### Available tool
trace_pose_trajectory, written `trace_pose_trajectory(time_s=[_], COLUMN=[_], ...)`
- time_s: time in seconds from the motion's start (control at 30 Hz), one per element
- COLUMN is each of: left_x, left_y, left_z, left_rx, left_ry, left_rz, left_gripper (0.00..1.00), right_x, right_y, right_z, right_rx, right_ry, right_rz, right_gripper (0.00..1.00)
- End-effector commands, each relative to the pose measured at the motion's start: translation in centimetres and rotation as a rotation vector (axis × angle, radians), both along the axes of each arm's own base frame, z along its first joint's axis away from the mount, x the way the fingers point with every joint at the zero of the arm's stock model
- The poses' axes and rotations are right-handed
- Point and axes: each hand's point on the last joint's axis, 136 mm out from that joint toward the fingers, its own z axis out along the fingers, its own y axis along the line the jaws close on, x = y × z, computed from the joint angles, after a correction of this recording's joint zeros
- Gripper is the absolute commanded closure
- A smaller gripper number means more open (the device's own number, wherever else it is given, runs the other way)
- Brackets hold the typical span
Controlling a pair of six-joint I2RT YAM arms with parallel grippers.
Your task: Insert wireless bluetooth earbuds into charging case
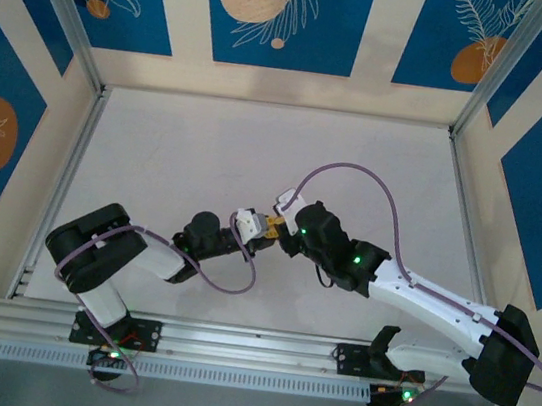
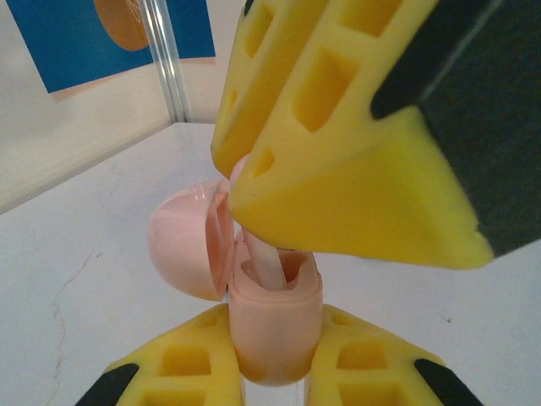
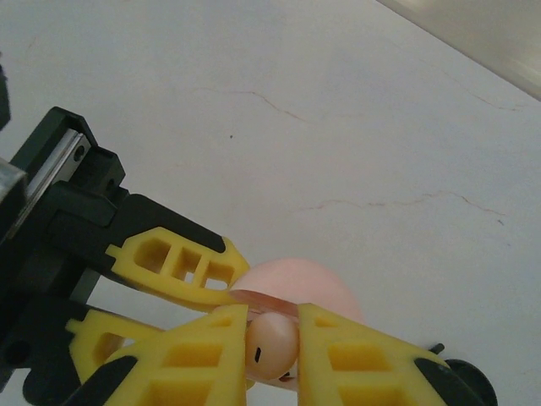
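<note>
Left gripper [image 2: 272,376] clamped on glossy pink rounded plastic charging case [image 2: 275,326], lid [image 2: 182,245] open left. Right gripper [image 2: 249,182] pinches pale pink earbud [image 2: 266,262], stem in case.

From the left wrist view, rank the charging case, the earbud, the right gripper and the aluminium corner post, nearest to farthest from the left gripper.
1. Charging case: clamped by the left gripper, bottom centre.
2. Earbud: just above, stem reaching into the case.
3. Right gripper: over the case, pinching the earbud.
4. Aluminium post: far back, upper left.
</note>
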Motion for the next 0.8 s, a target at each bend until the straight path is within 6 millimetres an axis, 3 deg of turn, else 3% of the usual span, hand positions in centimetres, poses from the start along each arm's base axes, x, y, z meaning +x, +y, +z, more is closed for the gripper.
trace_pose_trajectory(time_s=[0.0, 0.23, 0.37, 0.57, 0.77], left_x=[0.7, 0.6, 0.6, 0.3, 0.4], left_y=[0.4, 0.8, 1.4, 1.8, 2.4], left_z=[3.9, 1.4, 0.1, -0.8, -1.2], left_rx=[-0.107, -0.005, 0.036, 0.069, 0.102], left_ry=[-0.075, -0.073, -0.074, -0.073, -0.07], left_rz=[0.024, 0.034, 0.056, 0.057, 0.079], left_gripper=[0.85, 0.85, 0.85, 0.85, 0.85], right_x=[-0.1, 0.2, -0.1, -0.7, -1.1], right_y=[-1.0, -2.4, -3.5, -4.9, -6.8], right_z=[-0.6, 1.1, 1.0, -0.3, -4.2], right_rx=[-0.022, 0.101, 0.131, 0.152, 0.162], right_ry=[0.021, 0.075, 0.149, 0.289, 0.583], right_rz=[-0.024, -0.028, -0.02, -0.033, -0.161], right_gripper=[0.82, 0.82, 0.82, 0.83, 0.82])
